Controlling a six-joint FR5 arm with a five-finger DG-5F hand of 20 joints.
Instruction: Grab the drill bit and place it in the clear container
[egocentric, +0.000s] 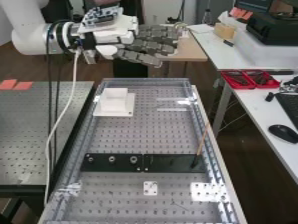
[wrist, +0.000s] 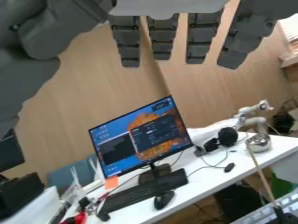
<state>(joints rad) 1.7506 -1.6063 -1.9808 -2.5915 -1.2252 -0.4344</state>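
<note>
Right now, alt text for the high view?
Robot hand, fingers straight, raised near the far end of a perforated bench. On the bench stand a white block on a white base and, nearer, a dark bar with a thin brown stick slanting up near its right end.

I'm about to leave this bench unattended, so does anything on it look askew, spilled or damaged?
One thing looks askew: the thin tan stick rises at a slant near one end of the black strip, at the high view's right. It may be meant to lean. I see no spill or clear damage.
</note>
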